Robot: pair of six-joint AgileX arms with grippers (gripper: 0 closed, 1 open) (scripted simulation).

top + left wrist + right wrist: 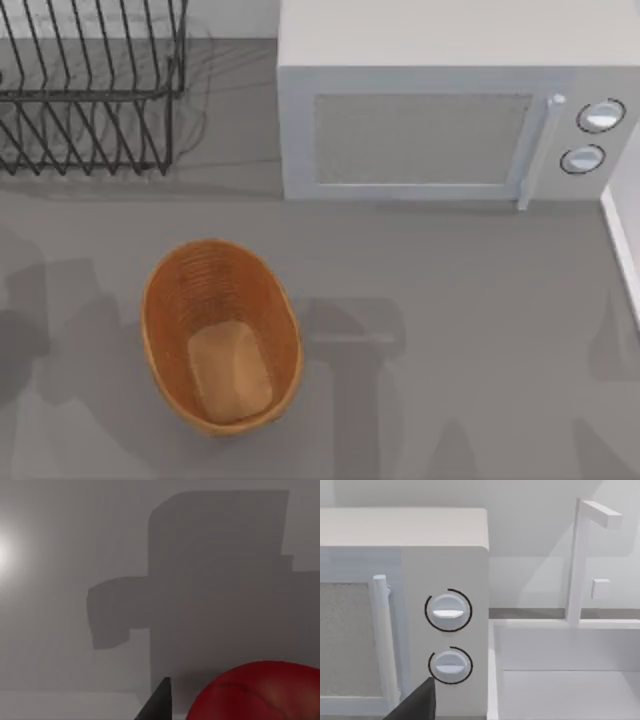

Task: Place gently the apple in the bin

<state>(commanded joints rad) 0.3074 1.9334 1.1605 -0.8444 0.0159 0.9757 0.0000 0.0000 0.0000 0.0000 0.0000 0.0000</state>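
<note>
The apple [260, 692] is glossy red and sits very close to the camera in the left wrist view. It lies right beside a dark finger [159, 702] of my left gripper [200, 707], which is shut on it in front of a plain grey surface carrying blocky shadows. The bin [222, 335], an orange-brown oval wicker basket with a lighter flat bottom, stands on the grey table left of centre in the top view, with nothing inside it. A dark part of my right gripper [417, 705] shows in the right wrist view, facing the microwave's knobs.
A white microwave [450, 100] stands at the back, its door handle [540, 150] and two knobs [448, 611] toward the right. A black wire dish rack [90, 85] fills the back left corner. A white frame [580, 560] stands right of the microwave. Arm shadows fall on the table.
</note>
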